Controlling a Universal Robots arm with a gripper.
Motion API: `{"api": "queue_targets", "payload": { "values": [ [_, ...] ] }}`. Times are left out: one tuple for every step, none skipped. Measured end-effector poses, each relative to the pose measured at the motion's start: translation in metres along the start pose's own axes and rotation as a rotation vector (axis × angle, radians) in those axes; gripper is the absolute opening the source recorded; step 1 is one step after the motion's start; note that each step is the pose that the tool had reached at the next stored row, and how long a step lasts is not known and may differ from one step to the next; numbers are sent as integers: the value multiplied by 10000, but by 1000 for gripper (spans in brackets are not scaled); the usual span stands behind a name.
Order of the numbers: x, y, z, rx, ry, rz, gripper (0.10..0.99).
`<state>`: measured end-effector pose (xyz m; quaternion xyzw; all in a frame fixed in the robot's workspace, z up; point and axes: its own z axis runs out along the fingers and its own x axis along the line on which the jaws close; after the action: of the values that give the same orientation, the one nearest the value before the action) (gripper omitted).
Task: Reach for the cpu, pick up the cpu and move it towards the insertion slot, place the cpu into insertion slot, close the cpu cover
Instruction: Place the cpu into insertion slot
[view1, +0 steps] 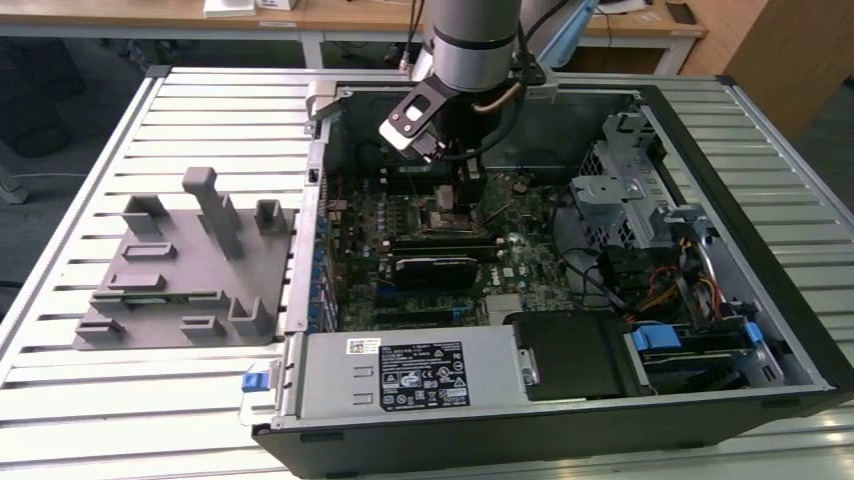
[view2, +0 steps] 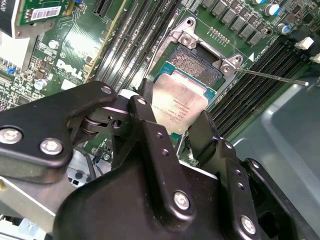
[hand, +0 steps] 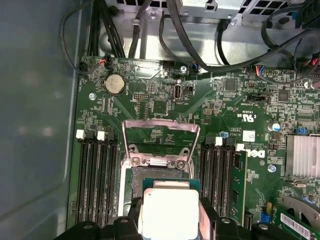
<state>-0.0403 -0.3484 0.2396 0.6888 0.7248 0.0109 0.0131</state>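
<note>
the gripper (view2: 177, 114) is clamped on the chip (view2: 181, 102). its two black fingers (view2: 150, 125) press on opposite edges of the chip and hold it flat, silvery top up.

in both wrist views the chip hangs partly over the socket (view2: 196, 67). it covers the side of the socket nearest the gripper and leaves the far side bare. whether the chip touches the socket cannot be told.

in the first wrist view the cover (hand: 160, 145) is swung up and open. it is hinged at the edge of the socket away from the chip (hand: 170, 210), and the green board (hand: 150, 105) shows through its cut-out middle. in the second wrist view the thin wire lever (view2: 270, 76) juts out sideways from a corner of the socket, clear of the chip.

long black memory slots (hand: 95, 175) run along two sides of the socket (hand: 150, 176). a round coin battery (hand: 114, 84) sits beyond the raised cover, further from the socket. a ribbed silver heatsink (hand: 302, 155) lies well apart from the socket, past one bank of memory slots.

in the exterior view the arm (view1: 470, 40) reaches down into the open computer case (view1: 534, 440), with the gripper (view1: 461, 190) right above the socket. a grey plastic fixture (view1: 174, 270) lies on the slatted table (view1: 214, 110) outside the case, well apart from the socket, toward the exterior view's left.
</note>
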Motion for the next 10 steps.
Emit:
{"api": "queue_targets", "payload": {
  "values": [
    [4, 0, 8, 0, -1, 13, 529],
    [10, 0, 17, 1, -3, 23, 529],
    [16, 0, 28, 0, -2, 32, 529],
    [20, 0, 38, -1, -1, 39, 529],
    [24, 0, 45, 0, -1, 44, 529],
    [27, 0, 51, -1, -1, 48, 529],
    [27, 0, 55, 0, -2, 52, 529],
    [27, 0, 58, 0, -2, 54, 529],
    [27, -1, 62, 0, -2, 56, 529],
    [28, -1, 67, -1, -2, 57, 529]
  ]
}}
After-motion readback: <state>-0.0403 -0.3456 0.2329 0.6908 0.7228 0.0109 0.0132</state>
